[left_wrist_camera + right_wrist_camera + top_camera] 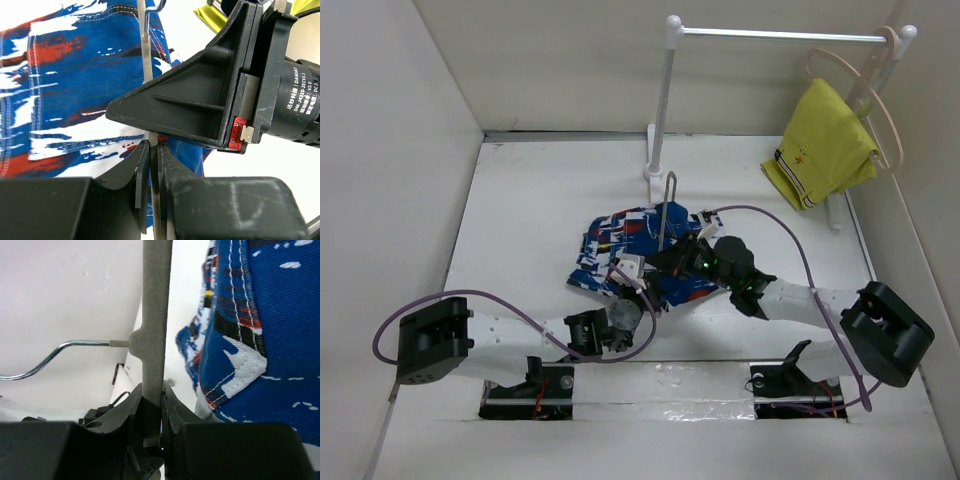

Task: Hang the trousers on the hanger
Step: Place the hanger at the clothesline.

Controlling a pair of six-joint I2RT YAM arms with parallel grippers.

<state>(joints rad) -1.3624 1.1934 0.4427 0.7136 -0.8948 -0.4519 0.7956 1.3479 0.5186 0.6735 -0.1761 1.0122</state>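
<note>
The trousers (pixel 625 245), in a blue-and-white print with red streaks, hang from the hanger over the table's middle. The thin grey hanger (pixel 668 205) stands over them with its hook pointing up. My left gripper (pixel 633 275) is shut on the hanger's grey stem, as the left wrist view (pixel 153 147) shows, with the trousers (pixel 75 85) behind it. My right gripper (pixel 668 262) is shut on the hanger's grey stem (pixel 156 315), as the right wrist view (pixel 151 392) shows. There the hook wire (pixel 55 354) runs left and the trousers (pixel 260 330) hang to the right.
A white-posted rail (pixel 665 100) stands at the back. A plain yellow garment (pixel 825 145) hangs on a pale beige hanger (pixel 880 110) at its right end. Walls close in the table on the left, back and right. The right gripper's body (pixel 210 95) sits close over my left jaws.
</note>
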